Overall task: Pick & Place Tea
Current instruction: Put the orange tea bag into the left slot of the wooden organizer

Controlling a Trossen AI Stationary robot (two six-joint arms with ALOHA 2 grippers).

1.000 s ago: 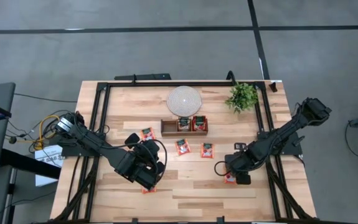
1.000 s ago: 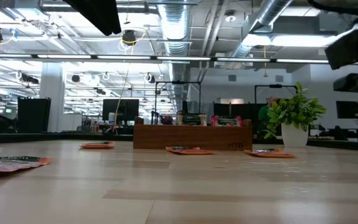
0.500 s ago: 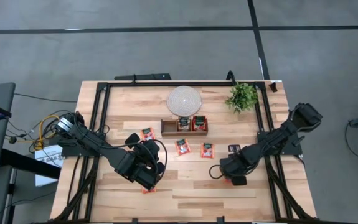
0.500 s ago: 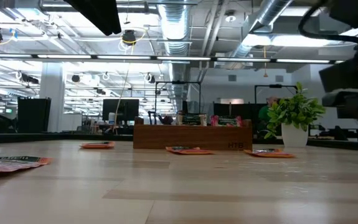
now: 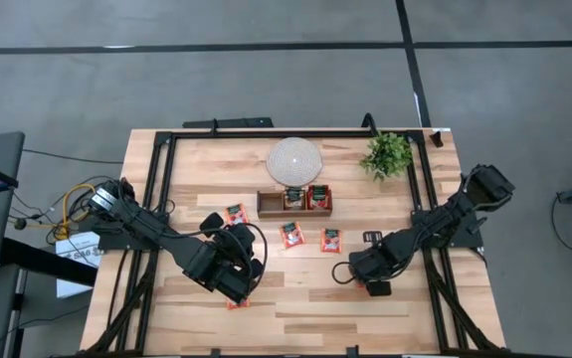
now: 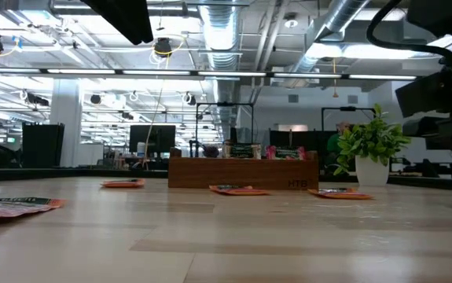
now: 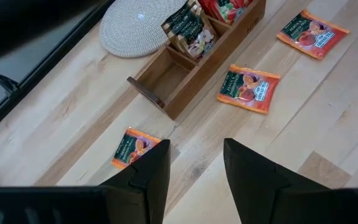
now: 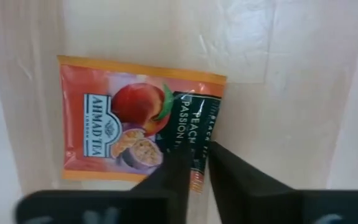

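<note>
wooden tray [image 6: 243, 171], potted plant [image 6: 371, 147], scattered tea sachets [image 6: 240, 189]

Tray [image 5: 294, 202] before disc [image 5: 293, 159] — plant [image 5: 386, 153] right, sachets [image 5: 292, 235] in front

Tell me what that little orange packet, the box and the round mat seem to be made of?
The orange sachet looks like glossy printed foil or coated paper, given its sheen and sharp print. The compartment tray appears to be brown stained wood with visible grain. The round mat looks woven, maybe pale cord or straw, from its ringed texture.
</note>
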